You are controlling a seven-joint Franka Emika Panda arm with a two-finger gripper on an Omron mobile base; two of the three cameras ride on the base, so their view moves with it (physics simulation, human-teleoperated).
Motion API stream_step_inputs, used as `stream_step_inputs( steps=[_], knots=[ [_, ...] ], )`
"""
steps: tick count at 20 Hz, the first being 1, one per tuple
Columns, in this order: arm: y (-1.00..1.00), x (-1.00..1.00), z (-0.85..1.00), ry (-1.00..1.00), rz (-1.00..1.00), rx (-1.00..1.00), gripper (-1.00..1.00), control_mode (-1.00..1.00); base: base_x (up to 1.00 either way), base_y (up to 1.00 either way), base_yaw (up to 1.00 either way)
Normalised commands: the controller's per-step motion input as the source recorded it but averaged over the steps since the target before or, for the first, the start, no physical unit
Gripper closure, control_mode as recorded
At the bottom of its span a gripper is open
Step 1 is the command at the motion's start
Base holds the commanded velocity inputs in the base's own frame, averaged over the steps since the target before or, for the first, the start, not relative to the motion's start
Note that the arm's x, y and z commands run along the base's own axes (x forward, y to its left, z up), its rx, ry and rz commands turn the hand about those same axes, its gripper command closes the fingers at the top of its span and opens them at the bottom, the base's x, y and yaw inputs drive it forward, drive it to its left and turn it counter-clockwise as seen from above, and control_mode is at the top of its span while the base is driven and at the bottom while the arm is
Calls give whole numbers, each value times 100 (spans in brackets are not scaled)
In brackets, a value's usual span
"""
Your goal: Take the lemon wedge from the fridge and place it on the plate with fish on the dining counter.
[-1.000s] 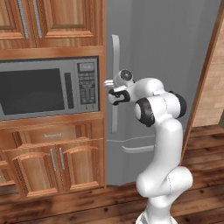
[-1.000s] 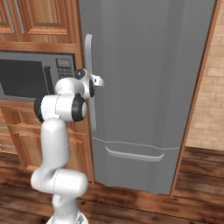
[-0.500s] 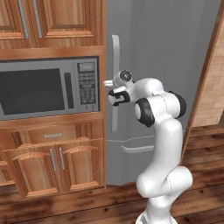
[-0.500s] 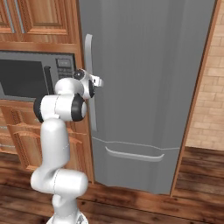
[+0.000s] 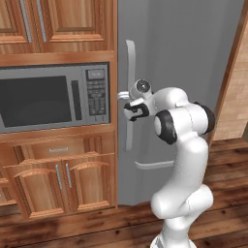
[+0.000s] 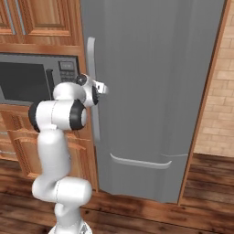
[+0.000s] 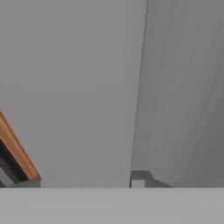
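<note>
The tall grey fridge (image 5: pixel 184 58) stands just slightly open, with its long light-grey vertical handle (image 5: pixel 130 58) along the door's left edge. My gripper (image 5: pixel 128 104) is at mid-height of that handle, its white fingers closed around the bar. From the right base view the same gripper (image 6: pixel 97 91) sits on the handle (image 6: pixel 91 55) of the fridge (image 6: pixel 151 68). The hand view looks straight at the grey fridge door (image 7: pixel 70 87) from very close. The lemon wedge is hidden inside the fridge. The plate with fish and the dining counter are out of view.
A steel microwave (image 5: pixel 43 97) is built into the wood cabinets (image 5: pixel 58 179) just left of the fridge. A curved drawer handle (image 6: pixel 137 162) crosses the lower fridge front. A wood panel and a brick wall (image 6: pixel 219 91) stand to the right. The floor is wood.
The fingers have closed onto the fridge handle since a second ago. The arm and the door have barely moved.
</note>
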Motion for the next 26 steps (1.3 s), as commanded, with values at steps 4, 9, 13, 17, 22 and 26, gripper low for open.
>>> stream_step_inputs(
  steps=[4,9,13,17,22,26],
  knots=[
    [-39,-100,44,0,-31,17,100,-100,0,0,0],
    [-50,-100,51,1,-40,23,100,-100,0,0,0],
    [-51,-100,73,4,-42,32,100,-100,0,0,0],
    [-52,-100,99,6,-45,36,100,-100,0,0,0],
    [-14,-100,100,2,-37,27,-100,-100,0,0,0],
    [29,-99,100,0,-17,11,-100,-100,0,0,0]
  ],
)
